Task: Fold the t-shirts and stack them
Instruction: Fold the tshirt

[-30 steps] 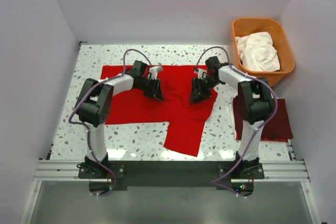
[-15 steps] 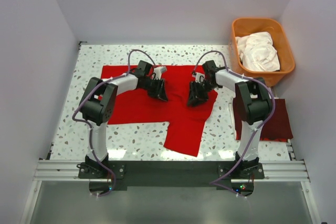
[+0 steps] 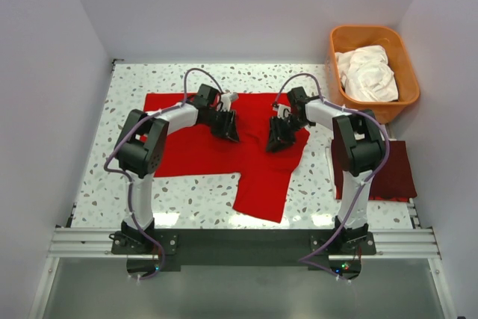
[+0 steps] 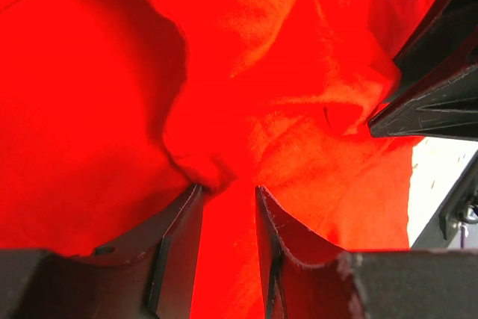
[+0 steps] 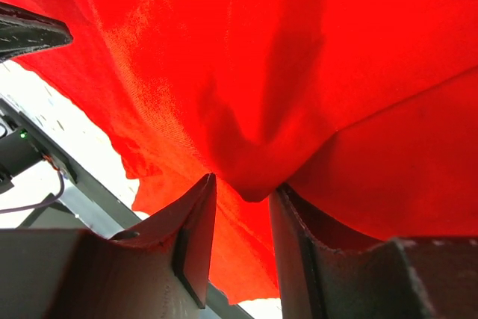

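Observation:
The bright red t-shirt (image 3: pixel 202 151) lies spread on the table, with one part hanging toward the near edge. My left gripper (image 3: pixel 230 134) and right gripper (image 3: pixel 275 142) both point down into its middle, a short way apart. In the left wrist view the left gripper (image 4: pixel 228 188) is open, its tips pressed into puckered red cloth (image 4: pixel 224 72). In the right wrist view the right gripper (image 5: pixel 243 184) is also open, and a small fold of red cloth (image 5: pixel 254 177) bulges between its fingertips. A dark maroon t-shirt (image 3: pixel 396 173) lies folded at the right edge. White t-shirts (image 3: pixel 366 72) sit in the tub.
The orange plastic tub (image 3: pixel 370 30) stands at the back right corner. The speckled table (image 3: pixel 134 87) is closed in by white walls at the back and both sides. The arms' bases and a metal rail (image 3: pixel 239 243) run along the near edge.
Both grippers have shifted slightly toward each other over the red t-shirt. The shirt's outline looks the same.

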Controlling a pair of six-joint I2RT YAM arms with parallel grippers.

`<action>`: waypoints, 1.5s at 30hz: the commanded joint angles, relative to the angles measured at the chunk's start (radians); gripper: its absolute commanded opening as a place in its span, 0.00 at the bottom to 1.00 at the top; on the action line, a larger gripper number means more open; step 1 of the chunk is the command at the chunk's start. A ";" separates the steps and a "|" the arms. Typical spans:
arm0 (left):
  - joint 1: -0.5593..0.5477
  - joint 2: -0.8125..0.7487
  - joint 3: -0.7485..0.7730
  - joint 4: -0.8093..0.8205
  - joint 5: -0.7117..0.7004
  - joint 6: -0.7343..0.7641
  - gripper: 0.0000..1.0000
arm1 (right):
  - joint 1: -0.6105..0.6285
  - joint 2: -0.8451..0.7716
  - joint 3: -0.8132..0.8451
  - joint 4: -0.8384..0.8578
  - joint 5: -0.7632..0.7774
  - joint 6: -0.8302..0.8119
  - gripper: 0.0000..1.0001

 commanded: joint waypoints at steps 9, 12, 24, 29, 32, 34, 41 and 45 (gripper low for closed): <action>-0.019 0.029 0.050 -0.019 -0.067 -0.021 0.23 | 0.008 0.029 0.038 0.029 -0.006 0.014 0.22; -0.020 0.031 0.053 -0.021 -0.062 -0.021 0.11 | 0.009 0.026 0.043 0.022 -0.011 0.009 0.14; -0.017 -0.055 0.043 -0.042 -0.042 -0.005 0.00 | 0.009 -0.018 0.078 -0.054 -0.049 -0.040 0.02; -0.017 -0.089 0.038 -0.047 -0.021 -0.001 0.00 | 0.008 -0.028 0.078 -0.113 -0.033 -0.089 0.08; -0.014 -0.097 0.041 -0.059 -0.010 -0.001 0.00 | 0.006 -0.019 0.081 -0.149 0.007 -0.112 0.16; -0.014 -0.100 0.041 -0.071 -0.007 -0.001 0.00 | 0.003 -0.003 0.083 -0.163 0.029 -0.125 0.18; 0.000 -0.107 0.017 -0.107 -0.002 -0.010 0.00 | -0.020 0.024 0.095 -0.183 0.079 -0.138 0.17; 0.010 -0.117 0.006 -0.120 0.030 -0.016 0.00 | -0.024 0.032 0.098 -0.191 0.110 -0.149 0.18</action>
